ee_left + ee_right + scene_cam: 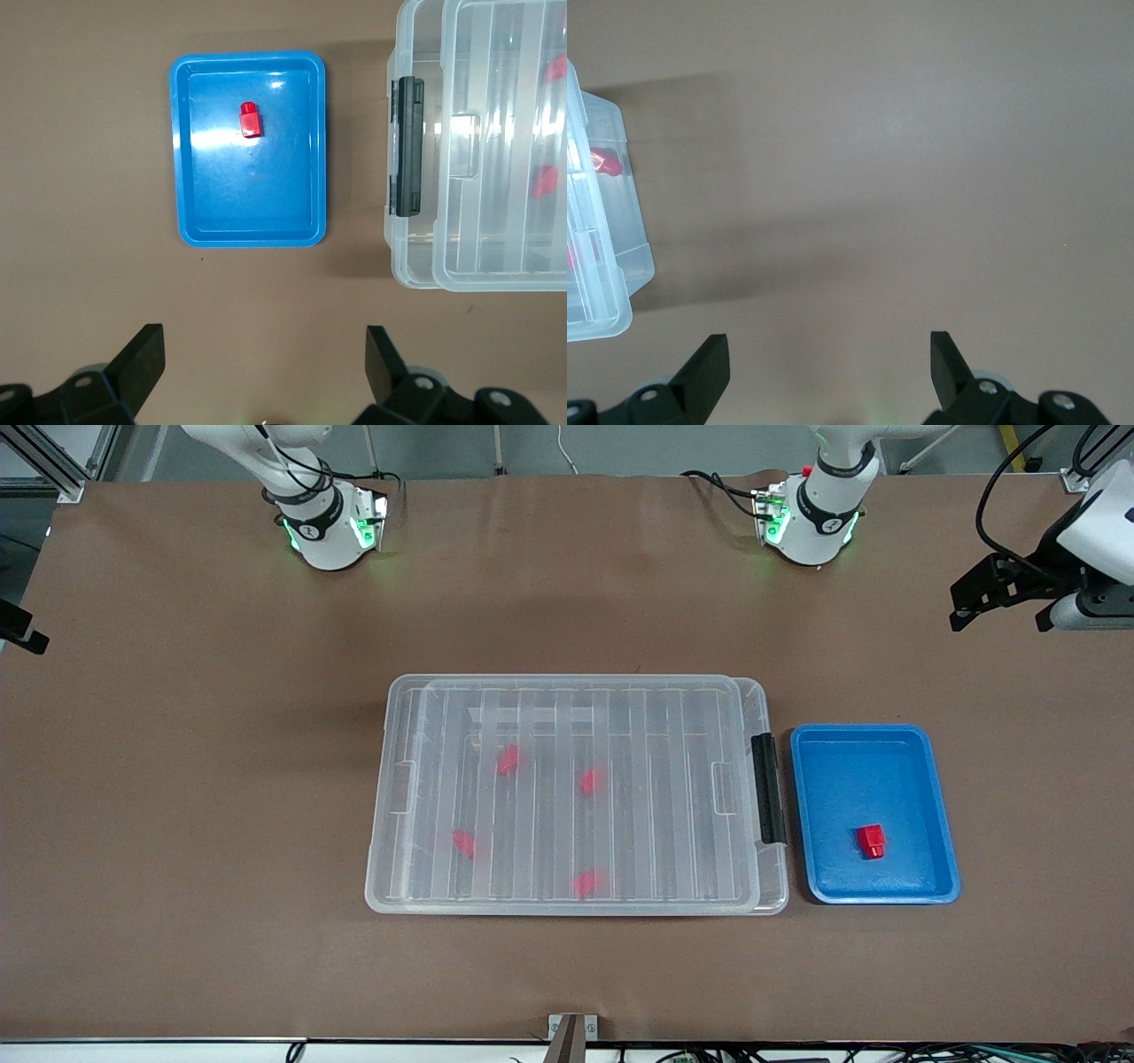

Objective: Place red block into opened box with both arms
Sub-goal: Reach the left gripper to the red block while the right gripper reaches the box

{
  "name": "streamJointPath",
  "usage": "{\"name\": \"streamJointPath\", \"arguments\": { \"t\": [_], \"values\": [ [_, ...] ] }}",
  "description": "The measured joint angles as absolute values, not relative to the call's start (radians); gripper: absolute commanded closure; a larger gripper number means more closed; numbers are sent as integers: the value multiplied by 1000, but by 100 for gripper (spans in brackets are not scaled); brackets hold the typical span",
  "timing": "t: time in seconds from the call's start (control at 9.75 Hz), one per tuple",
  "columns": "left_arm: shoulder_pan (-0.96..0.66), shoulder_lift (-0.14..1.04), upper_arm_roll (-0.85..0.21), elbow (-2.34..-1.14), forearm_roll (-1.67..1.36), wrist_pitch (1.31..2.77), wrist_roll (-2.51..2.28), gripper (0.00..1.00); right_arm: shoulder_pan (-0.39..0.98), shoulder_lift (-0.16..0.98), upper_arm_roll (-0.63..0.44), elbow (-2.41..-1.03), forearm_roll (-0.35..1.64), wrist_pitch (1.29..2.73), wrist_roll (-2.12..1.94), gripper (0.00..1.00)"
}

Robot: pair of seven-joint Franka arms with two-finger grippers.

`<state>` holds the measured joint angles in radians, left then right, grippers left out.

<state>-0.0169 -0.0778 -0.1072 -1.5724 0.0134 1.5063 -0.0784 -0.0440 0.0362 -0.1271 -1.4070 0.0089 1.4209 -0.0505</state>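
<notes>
A red block [871, 841] [251, 119] lies alone in the blue tray [939, 779] [186, 159], toward the left arm's end of the table. The clear box [775, 886] [412, 257] sits mid-table with its ribbed lid [567, 717] lying on top. Several more red blocks [508, 759] show blurred through the lid. My left gripper [961, 608] [263, 345] hangs open and empty over bare table, off the tray's edge that faces the robots. My right gripper [828, 347] is open and empty over bare table, off the box's end [602, 310] toward the right arm.
The box's black handle [767, 788] [407, 146] faces the blue tray, with a narrow gap between them. Brown table surface surrounds both. A small metal bracket [571, 1027] sits at the table edge nearest the front camera.
</notes>
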Motion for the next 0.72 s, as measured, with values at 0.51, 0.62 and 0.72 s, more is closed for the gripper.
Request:
{"name": "streamJointPath", "arguments": {
  "t": [0.51, 0.62, 0.72],
  "values": [
    [-17, -23, -106, -1547, 63, 1507, -76, 0, -44, 36, -126, -1407, 10, 1421, -52, 0],
    [-18, 36, -107, -1537, 64, 1522, -80, 0, -39, 36, -121, -1407, 10, 1421, -55, 0],
    [-20, 116, -108, -1535, 65, 1572, -84, 0, -24, 38, -116, -1407, 14, 1425, -60, 0]
  ]
}}
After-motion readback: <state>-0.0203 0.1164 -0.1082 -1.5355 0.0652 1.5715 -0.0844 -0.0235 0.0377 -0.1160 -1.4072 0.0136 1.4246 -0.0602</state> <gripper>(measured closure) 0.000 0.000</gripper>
